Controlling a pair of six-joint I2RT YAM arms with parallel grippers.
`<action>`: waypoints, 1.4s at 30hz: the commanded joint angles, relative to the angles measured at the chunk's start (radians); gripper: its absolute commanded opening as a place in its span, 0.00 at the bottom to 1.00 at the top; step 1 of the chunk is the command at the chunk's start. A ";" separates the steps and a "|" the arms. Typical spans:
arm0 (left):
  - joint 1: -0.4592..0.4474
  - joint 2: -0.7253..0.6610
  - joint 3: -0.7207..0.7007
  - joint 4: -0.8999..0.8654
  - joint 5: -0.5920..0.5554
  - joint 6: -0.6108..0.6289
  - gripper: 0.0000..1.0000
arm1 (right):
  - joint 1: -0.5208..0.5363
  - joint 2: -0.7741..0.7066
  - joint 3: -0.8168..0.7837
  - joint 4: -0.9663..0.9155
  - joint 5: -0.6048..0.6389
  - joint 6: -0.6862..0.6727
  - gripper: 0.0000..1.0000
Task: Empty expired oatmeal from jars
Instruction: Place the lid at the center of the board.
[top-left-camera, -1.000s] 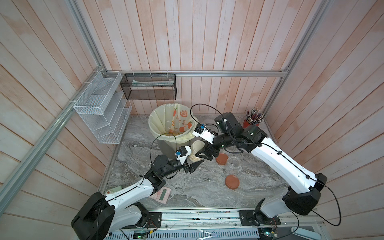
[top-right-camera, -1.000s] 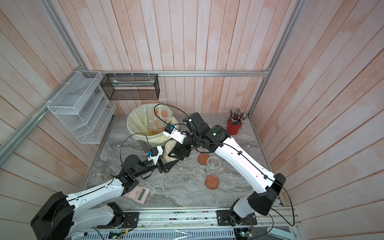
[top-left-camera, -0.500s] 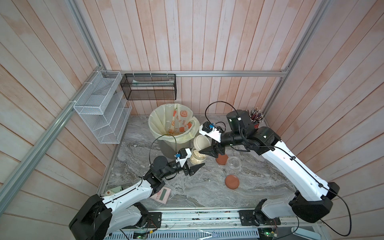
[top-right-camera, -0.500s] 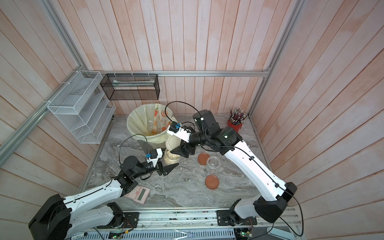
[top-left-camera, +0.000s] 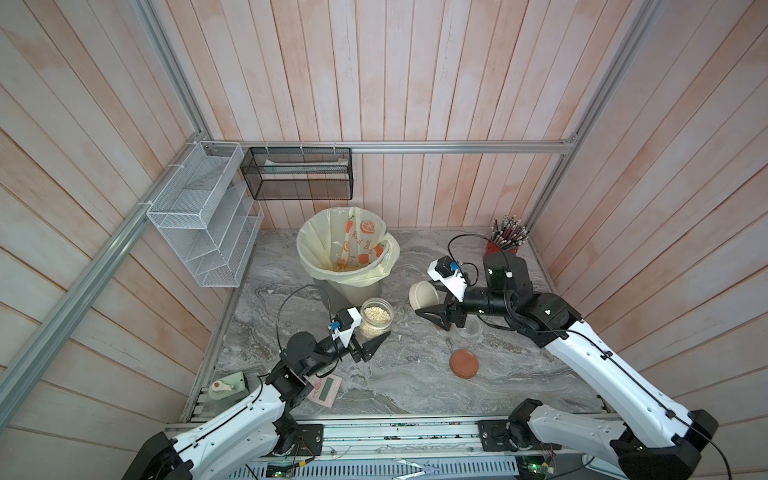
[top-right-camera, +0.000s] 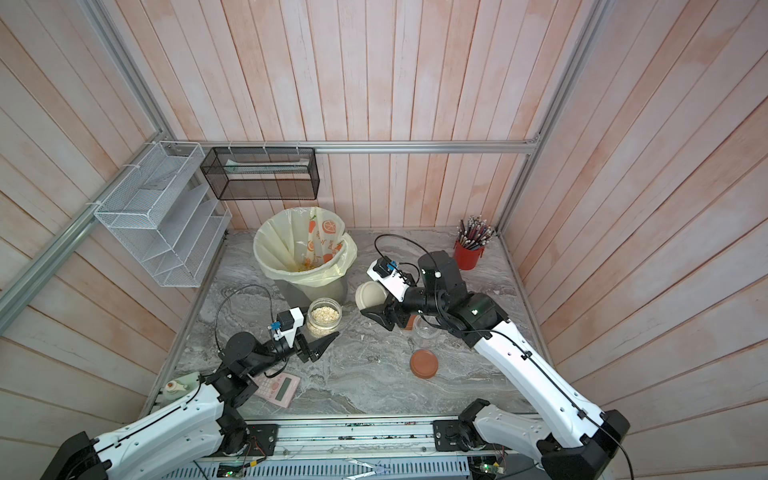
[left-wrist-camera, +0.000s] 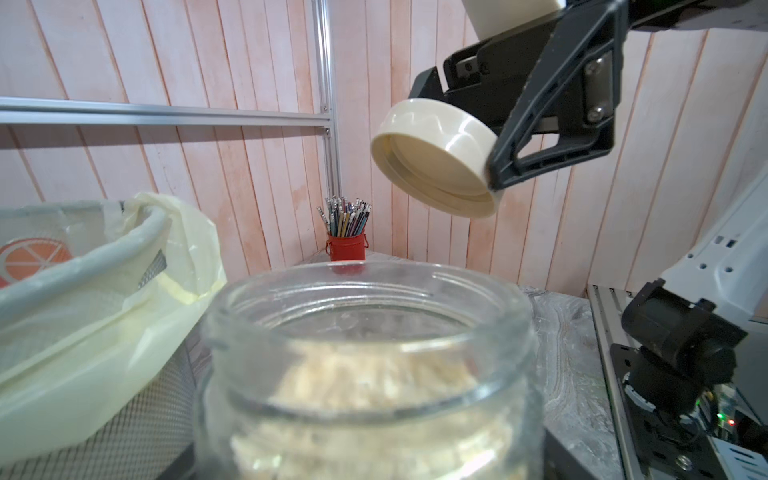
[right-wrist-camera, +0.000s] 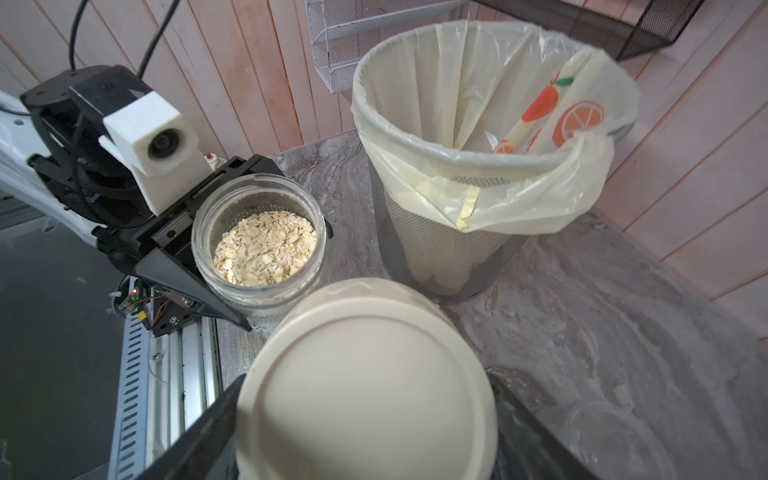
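- Oatmeal (top-left-camera: 376, 314), pale beige loose flakes, sits in an open clear round glass jar (top-left-camera: 374, 331). The jar is partly full, upright and has no lid on.
- That jar is held above the grey marble tabletop (top-left-camera: 395, 374), just beside the grey mesh bin (top-left-camera: 353, 293) with a cream orange-print liner, on the bin's robot-facing side.
- Left gripper (top-left-camera: 376, 332) is pinching the jar body, 1 finger on each side. The right wrist view shows the contact (right-wrist-camera: 286, 274).
- Right gripper (top-left-camera: 428, 300) is clamped on a cream round screw lid (top-left-camera: 423, 293). The lid is held tilted, off the table, right of the bin and apart from the jar.
- 1 empty clear lidless jar (top-left-camera: 469, 330) stands further right of the bin than the held lid.
- 1 terracotta-orange round lid (top-left-camera: 464, 363) lies flat on the table, further from the bin towards the robot base.
- Yellowish kernels (top-left-camera: 345, 268) lie at the bottom of the bin liner.
- Red pencil cup (top-left-camera: 503, 249) stands in the back corner, well right of the bin.
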 joint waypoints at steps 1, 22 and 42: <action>0.006 -0.070 -0.036 0.008 -0.082 -0.045 0.00 | -0.004 -0.009 -0.066 0.064 0.046 0.191 0.47; 0.004 -0.141 -0.188 0.009 -0.143 -0.157 0.00 | 0.206 0.062 -0.421 0.062 0.320 0.484 0.44; 0.004 -0.120 -0.244 0.059 -0.152 -0.180 0.00 | 0.324 0.229 -0.507 0.193 0.472 0.570 0.48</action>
